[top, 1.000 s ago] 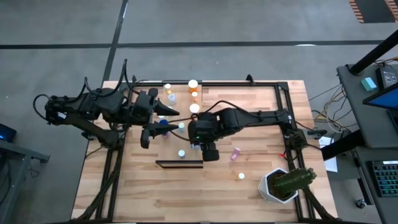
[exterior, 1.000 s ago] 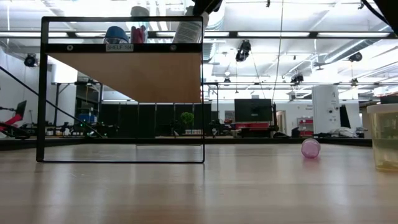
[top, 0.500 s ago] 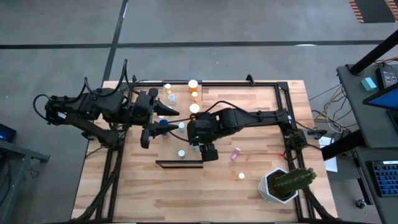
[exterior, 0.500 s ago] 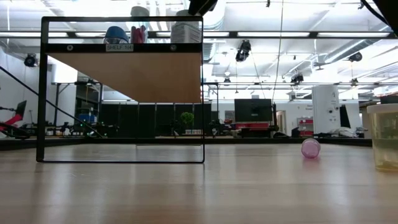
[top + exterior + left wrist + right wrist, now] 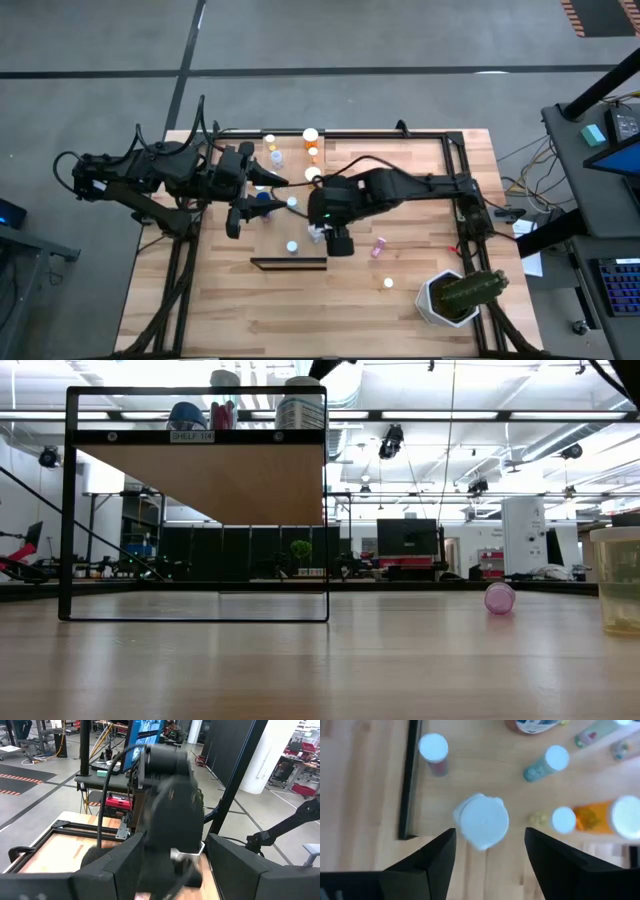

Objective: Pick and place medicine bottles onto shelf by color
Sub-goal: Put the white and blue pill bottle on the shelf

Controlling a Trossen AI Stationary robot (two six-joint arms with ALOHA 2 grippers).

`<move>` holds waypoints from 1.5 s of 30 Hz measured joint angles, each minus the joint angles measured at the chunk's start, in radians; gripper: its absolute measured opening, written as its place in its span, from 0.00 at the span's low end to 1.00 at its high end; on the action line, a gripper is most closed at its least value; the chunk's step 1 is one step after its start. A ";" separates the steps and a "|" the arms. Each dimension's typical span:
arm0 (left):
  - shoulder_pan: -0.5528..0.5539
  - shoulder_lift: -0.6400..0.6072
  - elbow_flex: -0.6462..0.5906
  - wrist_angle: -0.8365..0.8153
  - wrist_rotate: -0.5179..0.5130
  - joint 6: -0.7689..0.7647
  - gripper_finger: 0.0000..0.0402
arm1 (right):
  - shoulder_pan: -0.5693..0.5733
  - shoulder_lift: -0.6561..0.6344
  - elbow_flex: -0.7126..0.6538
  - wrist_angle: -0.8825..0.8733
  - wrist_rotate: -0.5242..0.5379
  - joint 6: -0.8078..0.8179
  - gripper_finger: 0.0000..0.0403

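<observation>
the right gripper (image 5: 490,865) hangs above the pale wooden shelf (image 5: 215,480) with its dark fingers (image 5: 437,855) spread apart, directly over a clear-whitish bottle with a white cap (image 5: 481,821) that stands upright at the shelf's right end, not gripped. a blue bottle (image 5: 187,415) and a pink bottle (image 5: 223,413) stand further left on the same board. the left gripper (image 5: 262,190) waits over the table's left side, fingers spread and empty, while another pink bottle (image 5: 499,598) lies on the planked tabletop (image 5: 400,660).
</observation>
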 joint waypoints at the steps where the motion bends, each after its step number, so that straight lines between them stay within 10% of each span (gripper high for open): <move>1: 0.000 0.000 0.000 0.000 0.000 0.000 0.51 | 0.004 -0.015 0.001 -0.007 -0.001 0.016 0.55; 15: 0.000 -0.001 0.000 -0.001 0.000 0.005 0.51 | 0.067 -0.004 -0.097 -0.041 -0.042 0.092 0.04; 45: 0.000 -0.002 0.000 -0.001 0.000 0.008 0.51 | 0.010 -0.017 -0.143 0.072 0.155 0.066 0.03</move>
